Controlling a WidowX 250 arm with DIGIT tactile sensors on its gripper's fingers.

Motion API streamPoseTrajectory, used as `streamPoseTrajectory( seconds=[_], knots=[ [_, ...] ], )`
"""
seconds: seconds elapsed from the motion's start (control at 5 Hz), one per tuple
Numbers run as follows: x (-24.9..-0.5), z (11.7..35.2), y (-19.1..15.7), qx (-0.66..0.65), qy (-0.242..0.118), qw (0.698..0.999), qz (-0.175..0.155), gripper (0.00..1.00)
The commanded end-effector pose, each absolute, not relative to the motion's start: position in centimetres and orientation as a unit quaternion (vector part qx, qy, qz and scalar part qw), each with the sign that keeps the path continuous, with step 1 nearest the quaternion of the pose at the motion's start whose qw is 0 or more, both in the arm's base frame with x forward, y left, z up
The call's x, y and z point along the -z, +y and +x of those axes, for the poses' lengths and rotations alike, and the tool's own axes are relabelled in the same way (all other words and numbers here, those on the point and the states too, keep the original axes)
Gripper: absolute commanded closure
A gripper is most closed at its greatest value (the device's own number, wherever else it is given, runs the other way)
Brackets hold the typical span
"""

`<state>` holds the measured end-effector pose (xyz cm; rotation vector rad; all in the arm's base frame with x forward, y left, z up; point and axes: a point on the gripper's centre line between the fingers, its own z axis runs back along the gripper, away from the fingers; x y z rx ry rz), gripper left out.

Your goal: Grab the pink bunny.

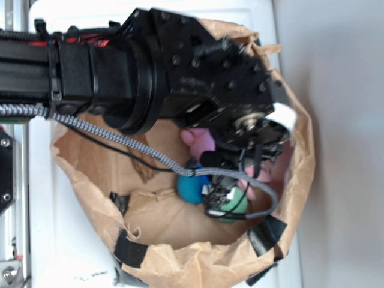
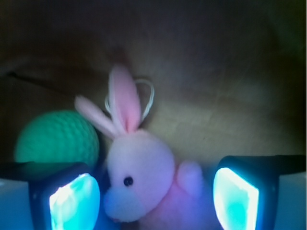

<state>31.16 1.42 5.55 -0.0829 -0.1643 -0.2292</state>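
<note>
- Pink bunny (image 2: 144, 184), a small fuzzy plush rabbit with a paler face, a dark eye and long floppy ears, lies inside the crumpled brown paper bag (image 1: 198, 264); in the wrist view it sits between the two glowing pads of the hand (image 2: 156, 199).
- The hand is spread, one pad (image 2: 74, 203) at the bunny's nine o'clock and the other at its three o'clock; the left one looks almost against the face, the right one stands a little clear.
- Judged from this, the approach is done and the bunny is framed; closing and lifting are left.
- A green dimpled ball (image 2: 56, 138) sits at the bunny's ten o'clock, just beside its ear.
- In the exterior view the black arm hides most of the bunny; a blue ball (image 1: 191, 187) shows beneath it.
</note>
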Motion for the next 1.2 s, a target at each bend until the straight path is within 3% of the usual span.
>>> streamPoseTrajectory(
  seconds=[0.0, 0.2, 0.4, 0.6, 0.8, 1.0],
  knots=[
    [-5.3, 30.5, -1.3, 0.170, -0.044, 0.979, -0.099, 0.00],
    [-4.4, 30.6, -2.1, 0.155, -0.052, 0.980, -0.115, 1.00],
    [-4.3, 30.0, -2.1, 0.148, -0.084, 0.979, -0.115, 1.00],
    [-5.4, 28.5, -1.7, 0.139, -0.084, 0.979, -0.123, 1.00],
    [-7.4, 26.6, -1.6, 0.126, -0.106, 0.979, -0.118, 1.00],
    [-11.8, 25.2, -0.9, 0.098, -0.106, 0.982, -0.122, 1.00]
  ],
)
